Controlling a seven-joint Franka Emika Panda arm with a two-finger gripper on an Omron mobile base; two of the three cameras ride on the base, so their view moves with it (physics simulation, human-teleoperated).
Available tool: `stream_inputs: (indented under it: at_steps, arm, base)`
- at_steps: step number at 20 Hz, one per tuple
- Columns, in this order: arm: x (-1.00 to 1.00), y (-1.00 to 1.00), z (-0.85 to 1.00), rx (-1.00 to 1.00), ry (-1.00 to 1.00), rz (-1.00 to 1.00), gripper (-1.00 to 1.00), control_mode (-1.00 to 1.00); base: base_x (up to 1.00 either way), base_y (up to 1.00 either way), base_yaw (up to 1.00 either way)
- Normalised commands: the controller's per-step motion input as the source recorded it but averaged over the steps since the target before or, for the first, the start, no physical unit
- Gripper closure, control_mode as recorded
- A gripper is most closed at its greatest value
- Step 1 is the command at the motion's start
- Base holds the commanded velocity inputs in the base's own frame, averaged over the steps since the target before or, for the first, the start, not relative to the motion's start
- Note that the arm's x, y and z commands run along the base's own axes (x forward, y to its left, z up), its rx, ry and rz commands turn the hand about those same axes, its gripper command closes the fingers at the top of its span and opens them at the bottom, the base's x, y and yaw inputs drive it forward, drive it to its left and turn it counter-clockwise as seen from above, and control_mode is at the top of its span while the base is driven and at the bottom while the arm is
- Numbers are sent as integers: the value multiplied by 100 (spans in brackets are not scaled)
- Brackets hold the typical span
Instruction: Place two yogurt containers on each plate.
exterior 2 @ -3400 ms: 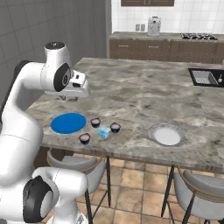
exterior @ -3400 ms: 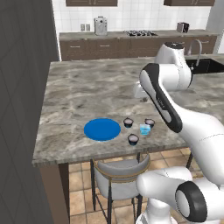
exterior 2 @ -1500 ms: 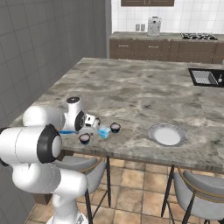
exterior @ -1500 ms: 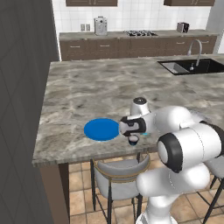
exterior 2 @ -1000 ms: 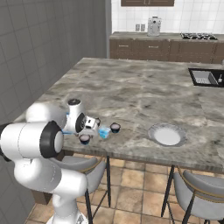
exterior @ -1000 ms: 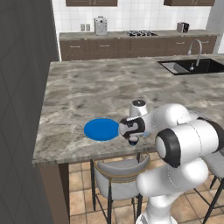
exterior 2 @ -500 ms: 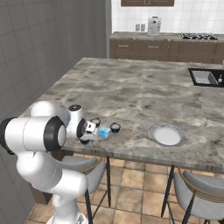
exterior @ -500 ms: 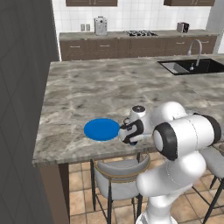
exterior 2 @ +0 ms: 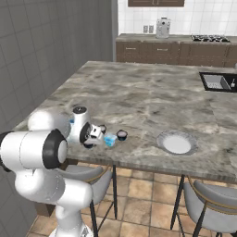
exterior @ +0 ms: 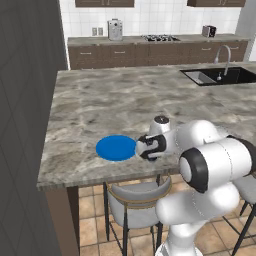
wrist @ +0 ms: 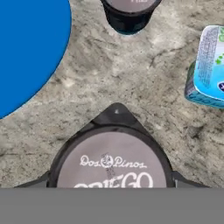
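Hand view: dark yogurt cup (wrist: pixel 111 159) beside blue plate (wrist: pixel 26 48)

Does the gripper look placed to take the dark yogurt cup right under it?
Probably yes: the dark yogurt cup sits centred just below the hand, with bare counter around it; the blue plate and light blue cup lie apart.
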Motion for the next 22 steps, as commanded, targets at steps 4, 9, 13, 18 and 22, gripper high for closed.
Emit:
stream_inputs:
  at_steps: [4, 9, 13, 18, 22]
  arm:
    - [51, 63, 75, 4, -6, -4, 100, -100]
    - [81, 100, 2, -3, -6, -3, 100, -100]
    - [77, 62, -35, -3, 0, -3, -100, -100]
    - [21, 4, -15, 0, 1, 0, -100, -100]
    - [12, -5, 14, 4, 1, -2, -100, -100]
  base:
    - [0, 0, 0]
    - [0, 0, 0]
    - [0, 0, 0]
    - [0, 0, 0]
    - [0, 0, 0]
